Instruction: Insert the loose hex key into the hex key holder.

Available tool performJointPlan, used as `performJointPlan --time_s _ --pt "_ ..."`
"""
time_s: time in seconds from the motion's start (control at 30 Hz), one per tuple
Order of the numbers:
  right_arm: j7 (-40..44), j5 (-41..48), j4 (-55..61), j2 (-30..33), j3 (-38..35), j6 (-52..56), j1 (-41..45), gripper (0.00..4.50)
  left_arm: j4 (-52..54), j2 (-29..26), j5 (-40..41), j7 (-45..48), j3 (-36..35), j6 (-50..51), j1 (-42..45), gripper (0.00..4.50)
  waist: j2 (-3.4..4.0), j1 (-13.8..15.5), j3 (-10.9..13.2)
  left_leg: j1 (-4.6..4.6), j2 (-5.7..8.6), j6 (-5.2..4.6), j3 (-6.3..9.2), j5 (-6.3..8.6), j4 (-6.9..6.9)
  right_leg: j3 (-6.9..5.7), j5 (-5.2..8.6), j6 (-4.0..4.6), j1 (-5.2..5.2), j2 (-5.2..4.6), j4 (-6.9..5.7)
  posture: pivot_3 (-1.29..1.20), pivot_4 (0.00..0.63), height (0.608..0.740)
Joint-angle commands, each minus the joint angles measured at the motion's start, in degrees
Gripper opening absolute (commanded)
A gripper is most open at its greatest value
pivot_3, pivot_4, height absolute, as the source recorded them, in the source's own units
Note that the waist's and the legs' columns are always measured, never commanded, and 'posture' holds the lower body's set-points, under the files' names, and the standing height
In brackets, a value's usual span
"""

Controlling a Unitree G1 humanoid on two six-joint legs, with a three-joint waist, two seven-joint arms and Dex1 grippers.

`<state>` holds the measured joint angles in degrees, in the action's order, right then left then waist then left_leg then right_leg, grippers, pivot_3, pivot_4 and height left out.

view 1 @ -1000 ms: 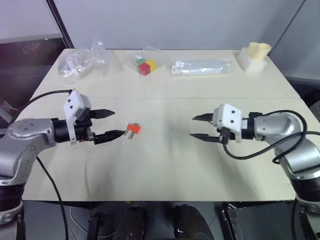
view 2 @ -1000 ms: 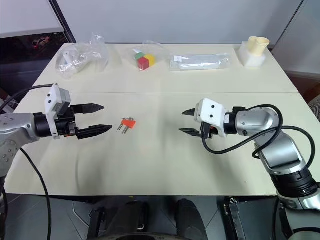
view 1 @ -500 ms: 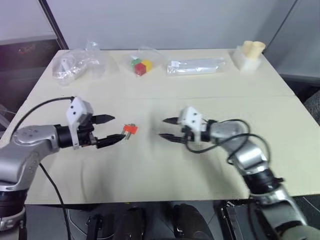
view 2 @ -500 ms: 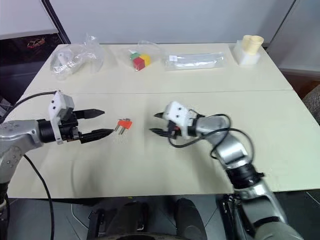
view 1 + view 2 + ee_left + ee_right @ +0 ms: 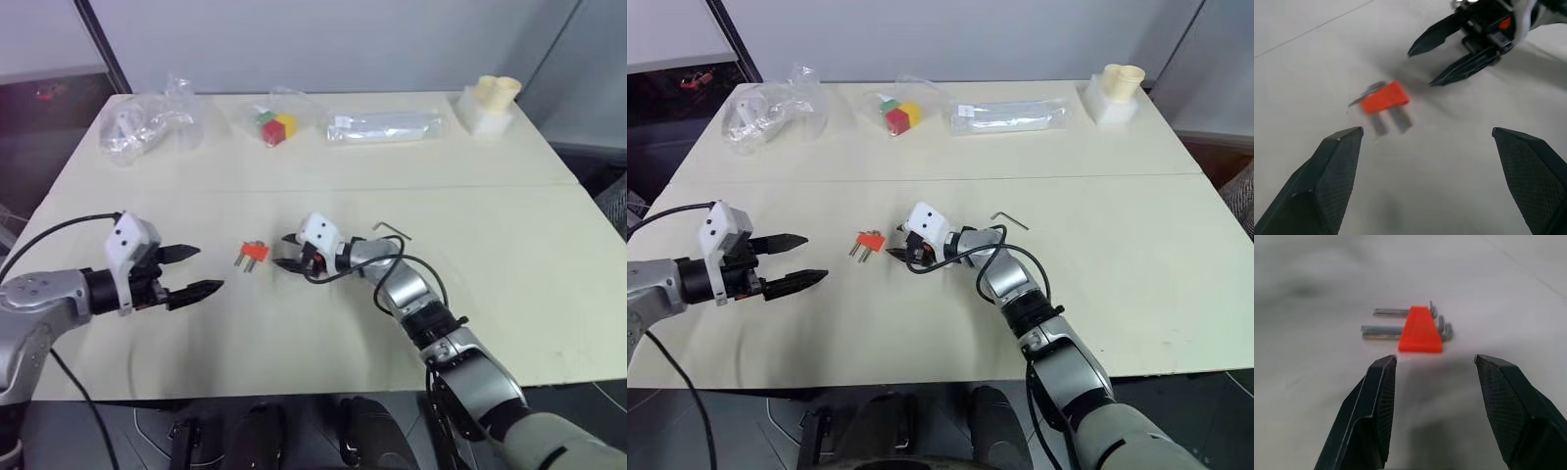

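My right gripper [image 5: 893, 254], jaws parted and empty, is lined up just beside the holder [image 5: 869, 240] to seize it, my left gripper [image 5: 795, 260] hangs wide open nearby, and next I must fetch the key [image 5: 1009, 219] lying behind.

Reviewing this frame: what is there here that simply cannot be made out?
- Contents of the clear plastic bag at the table's far left corner: the crumpled film hides them, and they are too small in the eye views.
- Which slots of the hex key holder are free: the orange block covers them in the right wrist view; blurred in the left wrist view.
- The loose hex key: too thin for detail.
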<state>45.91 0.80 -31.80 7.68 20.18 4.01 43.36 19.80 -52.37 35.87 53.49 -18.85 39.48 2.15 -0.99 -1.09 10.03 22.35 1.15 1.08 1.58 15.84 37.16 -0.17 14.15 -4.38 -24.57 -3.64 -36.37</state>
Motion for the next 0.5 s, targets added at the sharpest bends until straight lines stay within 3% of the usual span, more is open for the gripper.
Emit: performJointPlan --time_s 0.03,0.5 --pt "0.9 -0.6 -3.9 -2.2 -0.1 -3.5 3.0 2.62 0.1 -0.3 -0.8 -0.3 -2.0 -1.7 -0.6 4.44 0.00 0.0 0.0 0.00 0.00 0.00 0.00 0.00 0.00 0.00 0.00 0.00 0.00 0.00 0.00 0.00 0.150 0.740" --pt "2.1 -3.0 -11.1 -5.6 -0.6 -7.4 4.5 2.62 0.1 -0.9 -1.0 -0.8 -2.0 -2.8 -0.5 4.44 0.02 -0.2 0.0 0.00 -0.01 0.02 0.01 0.00 -0.03 0.00 -0.01 0.02 -0.03 -0.01 -0.02 0.00 0.150 0.740"
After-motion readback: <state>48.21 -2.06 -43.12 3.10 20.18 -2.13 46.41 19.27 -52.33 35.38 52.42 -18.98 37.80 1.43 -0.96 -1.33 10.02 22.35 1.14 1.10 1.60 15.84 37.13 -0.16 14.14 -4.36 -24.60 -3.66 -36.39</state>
